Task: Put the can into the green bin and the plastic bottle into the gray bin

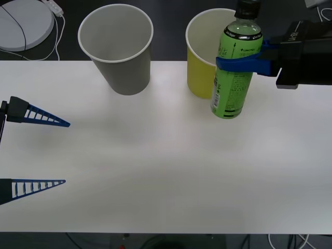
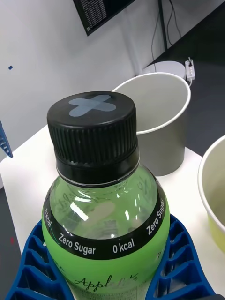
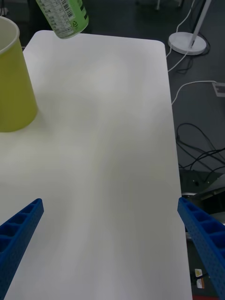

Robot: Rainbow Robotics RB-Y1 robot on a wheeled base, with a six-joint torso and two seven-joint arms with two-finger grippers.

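My right gripper point(image 1: 229, 64) is shut on the plastic bottle point(image 1: 236, 78), a clear bottle with a bright green label and a black cap. The bottle hangs upright above the white table point(image 1: 171, 166), just in front of the green bin point(image 1: 199, 72). The right wrist view looks down on the bottle's cap point(image 2: 91, 119), with the blue fingers point(image 2: 40, 262) hugging its shoulder. The gray bin point(image 1: 122, 57) stands upright to the left of the green bin, its mouth open. My left gripper point(image 1: 66, 153) rests open at the table's left side. The can is out of view.
A white round base point(image 1: 21, 23) with a cable lies beyond the table's far left corner. The left wrist view shows the green bin point(image 3: 14, 89), the bottle's bottom point(image 3: 63, 16), the table's edge and floor cables point(image 3: 197, 136).
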